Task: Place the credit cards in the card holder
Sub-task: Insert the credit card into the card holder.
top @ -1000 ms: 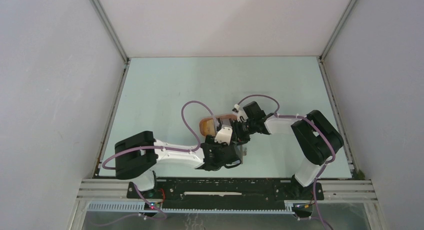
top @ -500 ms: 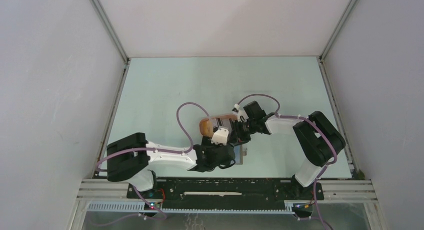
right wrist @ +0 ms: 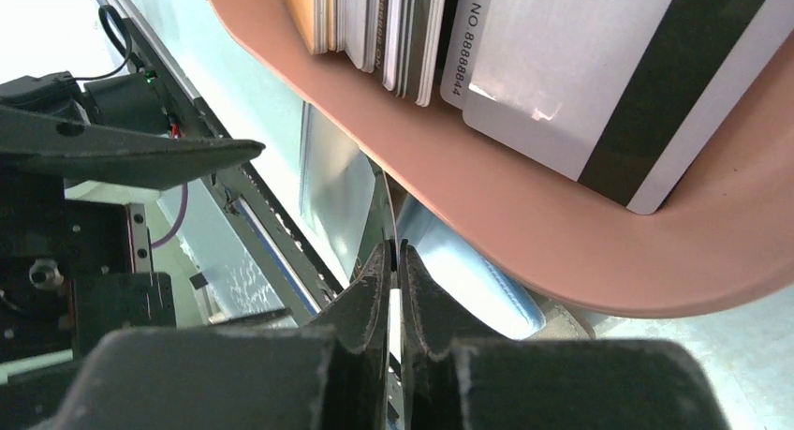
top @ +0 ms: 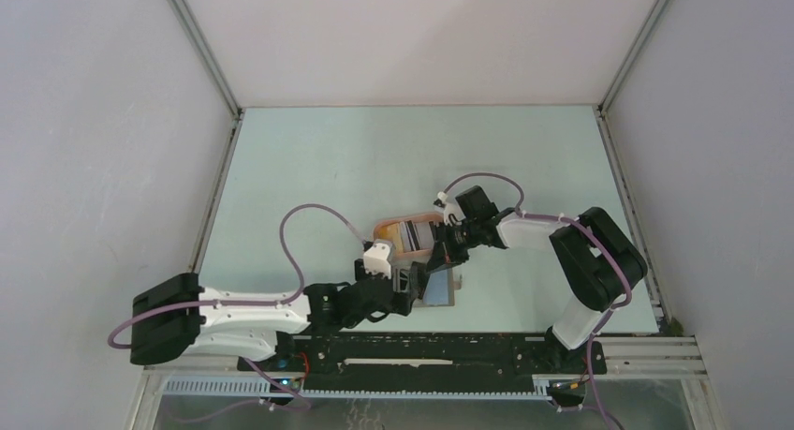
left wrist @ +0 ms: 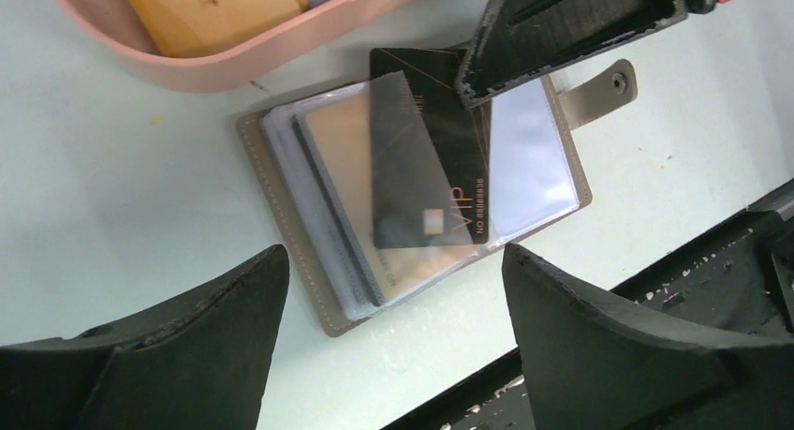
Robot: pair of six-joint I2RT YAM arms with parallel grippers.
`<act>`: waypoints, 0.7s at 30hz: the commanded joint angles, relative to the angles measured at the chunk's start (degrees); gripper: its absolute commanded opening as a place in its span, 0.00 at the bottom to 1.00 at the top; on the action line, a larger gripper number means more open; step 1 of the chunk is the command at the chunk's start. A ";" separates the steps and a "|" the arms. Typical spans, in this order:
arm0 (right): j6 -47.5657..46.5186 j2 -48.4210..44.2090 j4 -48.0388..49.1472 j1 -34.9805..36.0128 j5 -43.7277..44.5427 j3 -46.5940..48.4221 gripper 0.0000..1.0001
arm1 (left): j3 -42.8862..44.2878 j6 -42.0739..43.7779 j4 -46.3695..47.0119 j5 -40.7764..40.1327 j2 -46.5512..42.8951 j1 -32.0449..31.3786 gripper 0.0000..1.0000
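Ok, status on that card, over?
Right gripper shut on black card. Left gripper open, hovering over card holder. Card lies across the open holder, not fully sleeved. Tray of spare cards alongside, nothing blocking.

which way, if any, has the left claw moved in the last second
Yes. In the top view the left claw has risen a little and edged slightly left, still over the card holder beside the peach tray, which stayed put.

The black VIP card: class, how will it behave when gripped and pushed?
Probably stiff: the black card juts flat though the right tool pinches only one edge. Likely slippery: its face looks glossy, like the clear sleeves of the card holder.
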 commanded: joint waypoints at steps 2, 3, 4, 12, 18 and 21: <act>-4.30 -0.20 -1.98 0.28 0.80 2.44 0.07 | -6.07 -3.83 4.88 1.67 -5.70 3.05 0.83; -4.99 -0.09 -2.64 0.45 1.02 2.72 0.07 | -7.08 -4.35 4.91 2.10 -6.85 3.97 0.82; -5.44 0.20 -3.23 0.58 1.06 3.04 0.07 | -7.93 -4.86 5.06 2.52 -7.69 4.74 0.80; -7.96 3.20 -7.71 1.48 0.18 5.60 0.06 | -11.69 -4.91 7.31 3.78 -10.86 7.66 0.68; -9.09 3.50 -8.69 1.48 -0.34 5.87 0.07 | -13.37 2.49 13.16 9.75 -9.69 7.62 0.69; -10.38 3.32 -9.81 1.53 -0.43 6.33 0.06 | -13.87 7.56 14.01 12.76 -9.36 7.62 0.70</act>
